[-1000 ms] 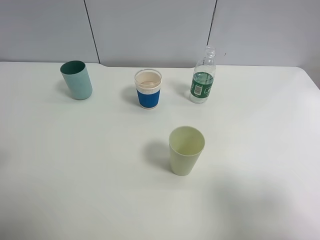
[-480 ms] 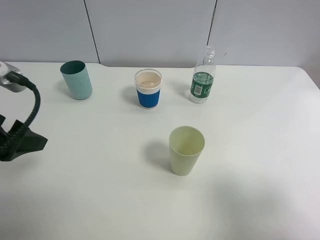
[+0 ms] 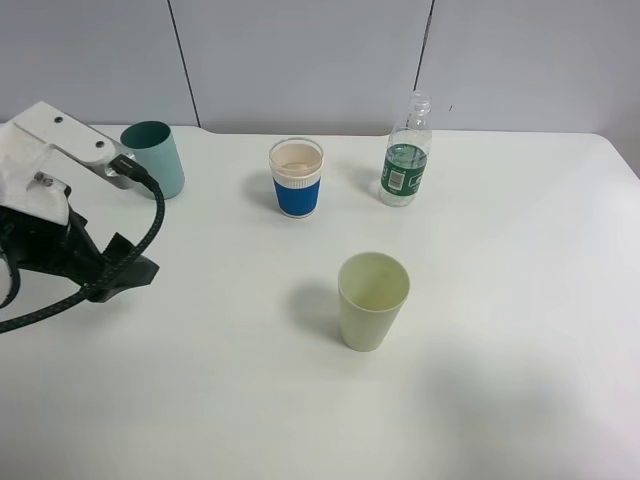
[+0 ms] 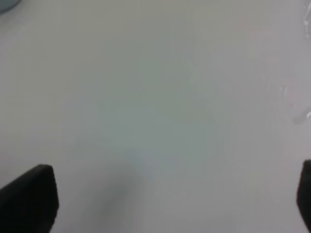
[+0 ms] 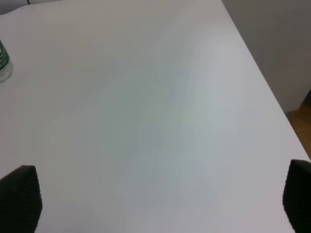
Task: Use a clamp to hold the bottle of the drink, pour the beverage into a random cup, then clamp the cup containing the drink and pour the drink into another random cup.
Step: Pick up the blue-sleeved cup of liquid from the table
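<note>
Left gripper (image 4: 167, 204) stands wide, its two dark fingertips (image 4: 29, 199) at opposite edges of the left wrist view with only blurred white table (image 3: 500, 300) between them; it grips nothing. In the exterior high view the left arm (image 3: 45, 150), a white bracket over a black body with a braided cable (image 3: 152, 215) looping round it, sits well to the left of the blue-sleeved cup (image 3: 296, 178) and nearer the camera than that cup. Only the right wrist view shows the right gripper (image 5: 158, 199); it too is spread wide and empty, hanging over bare table on the bottle's side of the blue-sleeved cup, with the table's edge in sight. The bottle (image 3: 406, 152), clear with a green label, stands upright to the right of the blue-sleeved cup, in the same back row and apart from it; the right wrist view catches just a sliver of its label and base. The teal cup (image 3: 154, 158) stands well to the left of the blue-sleeved cup, one side of it hidden behind the arm's bracket; the pale green cup (image 3: 373, 300) stands in front of the blue-sleeved cup and a little to its right, well apart, mouth up. The blue-sleeved cup itself has a white rim and a beige inside; whether it holds liquid cannot be told. Behind it rises a grey panelled wall (image 3: 300, 60).
</note>
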Controlling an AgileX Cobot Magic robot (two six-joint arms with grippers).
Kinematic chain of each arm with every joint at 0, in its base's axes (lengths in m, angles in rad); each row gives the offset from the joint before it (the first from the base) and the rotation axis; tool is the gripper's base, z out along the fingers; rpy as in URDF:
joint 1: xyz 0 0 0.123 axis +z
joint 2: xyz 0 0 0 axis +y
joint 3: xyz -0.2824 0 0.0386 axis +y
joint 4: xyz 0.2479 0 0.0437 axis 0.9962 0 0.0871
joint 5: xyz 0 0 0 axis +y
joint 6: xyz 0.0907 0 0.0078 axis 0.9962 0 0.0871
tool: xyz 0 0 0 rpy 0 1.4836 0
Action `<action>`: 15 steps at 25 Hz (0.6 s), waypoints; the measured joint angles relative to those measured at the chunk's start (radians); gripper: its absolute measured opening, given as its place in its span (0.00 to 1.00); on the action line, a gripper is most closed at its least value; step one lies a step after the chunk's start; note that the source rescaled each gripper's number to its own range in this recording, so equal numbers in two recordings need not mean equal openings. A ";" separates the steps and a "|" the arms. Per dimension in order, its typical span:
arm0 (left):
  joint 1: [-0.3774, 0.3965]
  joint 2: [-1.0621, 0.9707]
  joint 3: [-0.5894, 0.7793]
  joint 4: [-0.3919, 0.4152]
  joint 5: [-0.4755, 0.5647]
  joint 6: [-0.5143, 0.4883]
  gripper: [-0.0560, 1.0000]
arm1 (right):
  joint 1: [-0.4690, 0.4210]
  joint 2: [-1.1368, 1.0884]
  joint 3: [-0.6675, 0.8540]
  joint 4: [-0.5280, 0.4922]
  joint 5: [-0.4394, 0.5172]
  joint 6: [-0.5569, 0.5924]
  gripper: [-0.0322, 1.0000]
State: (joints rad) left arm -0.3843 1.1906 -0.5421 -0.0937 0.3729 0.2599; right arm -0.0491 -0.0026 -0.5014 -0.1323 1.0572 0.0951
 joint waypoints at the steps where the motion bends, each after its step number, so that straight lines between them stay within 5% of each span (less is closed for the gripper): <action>1: 0.000 0.021 0.000 0.001 -0.022 0.000 1.00 | 0.000 0.000 0.000 0.000 0.000 0.000 1.00; 15: -0.037 0.253 0.000 0.050 -0.319 0.000 1.00 | 0.000 0.000 0.000 0.000 0.000 0.000 1.00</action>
State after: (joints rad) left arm -0.4211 1.4439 -0.5421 -0.0438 0.0538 0.2599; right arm -0.0491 -0.0026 -0.5014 -0.1323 1.0572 0.0951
